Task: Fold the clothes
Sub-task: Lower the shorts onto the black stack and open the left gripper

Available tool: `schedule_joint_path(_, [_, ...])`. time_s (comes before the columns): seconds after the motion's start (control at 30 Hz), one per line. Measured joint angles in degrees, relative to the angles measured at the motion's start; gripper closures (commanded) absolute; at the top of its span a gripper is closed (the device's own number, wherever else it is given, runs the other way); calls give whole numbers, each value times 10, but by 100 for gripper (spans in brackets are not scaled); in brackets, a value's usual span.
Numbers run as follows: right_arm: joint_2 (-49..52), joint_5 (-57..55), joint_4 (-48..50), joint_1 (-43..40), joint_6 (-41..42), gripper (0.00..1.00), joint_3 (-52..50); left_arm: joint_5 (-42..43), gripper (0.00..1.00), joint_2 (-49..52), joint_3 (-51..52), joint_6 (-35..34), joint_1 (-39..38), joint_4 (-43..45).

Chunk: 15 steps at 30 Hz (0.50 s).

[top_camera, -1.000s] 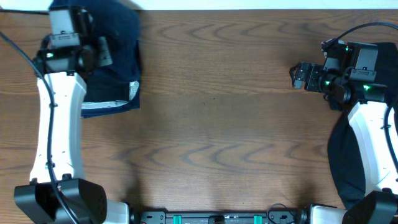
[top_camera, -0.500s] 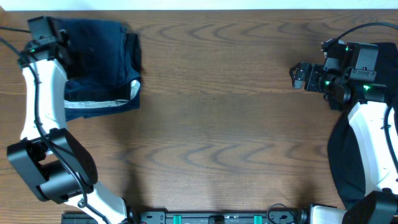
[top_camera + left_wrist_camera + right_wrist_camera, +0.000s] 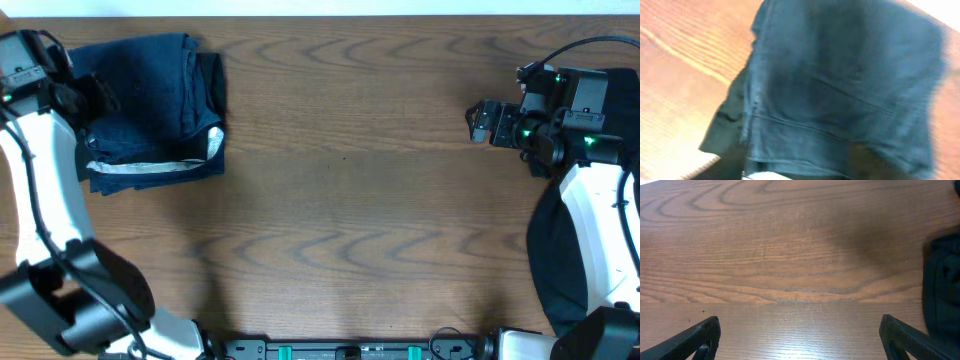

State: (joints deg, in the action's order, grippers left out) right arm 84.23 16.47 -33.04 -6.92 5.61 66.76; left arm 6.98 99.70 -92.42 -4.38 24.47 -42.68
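Note:
A folded navy garment with a pale inner band along its near edge lies at the table's far left corner. It fills the blurred left wrist view. My left gripper is at the garment's left edge. Its fingers are too dark and blurred to show whether they are open or shut. My right gripper hovers at the right side over bare wood, open and empty, its fingertips wide apart in the right wrist view. A dark garment lies at the right edge under the right arm.
The wooden table spans the view between the two arms. The dark garment also shows at the right edge of the right wrist view. The table's far edge runs right behind the folded garment.
My left arm has swung left off the folded garment, uncovering it. The garment has not shifted. The right arm has not moved.

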Motion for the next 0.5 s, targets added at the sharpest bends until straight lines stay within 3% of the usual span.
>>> schedule_joint_path(0.23, [0,0,0,0,0,1,0,25,90,-2,0,-19,0,-10])
schedule_joint_path(0.5, [0,0,0,0,0,1,0,8,89,82,9,-28,11,-10])
